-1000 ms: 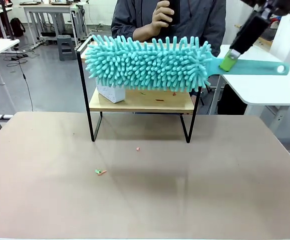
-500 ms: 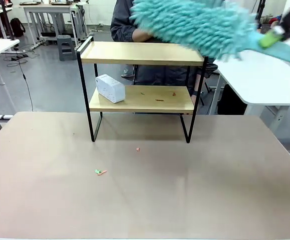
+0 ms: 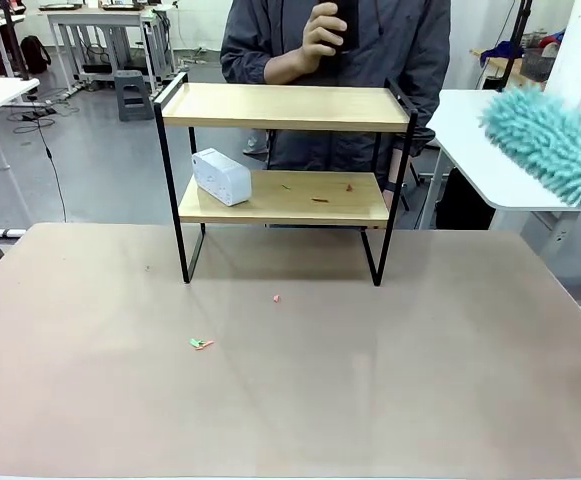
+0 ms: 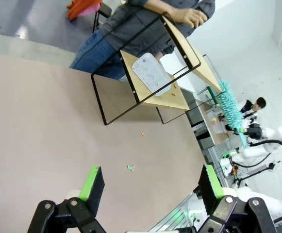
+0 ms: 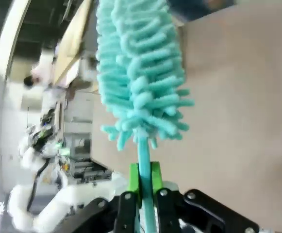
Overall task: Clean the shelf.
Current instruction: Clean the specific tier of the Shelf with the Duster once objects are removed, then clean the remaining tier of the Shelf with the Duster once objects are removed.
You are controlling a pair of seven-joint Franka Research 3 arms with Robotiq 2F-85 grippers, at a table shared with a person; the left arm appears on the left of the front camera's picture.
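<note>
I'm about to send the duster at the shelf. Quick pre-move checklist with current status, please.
1. Grip on the duster: ok, the right gripper is shut on its handle.
2. The left gripper out of the way: ok, open, empty, well short of the shelf.
3. Top board free of debris: ok, it looks bare.
4. Lower board clean: not ok, small crumbs lie on it beside the white box.
5. The person's hand clear of the shelf: ok, raised at the chest, above the top board.
6. The table clean: not ok, scraps lie in front of the shelf.
</note>
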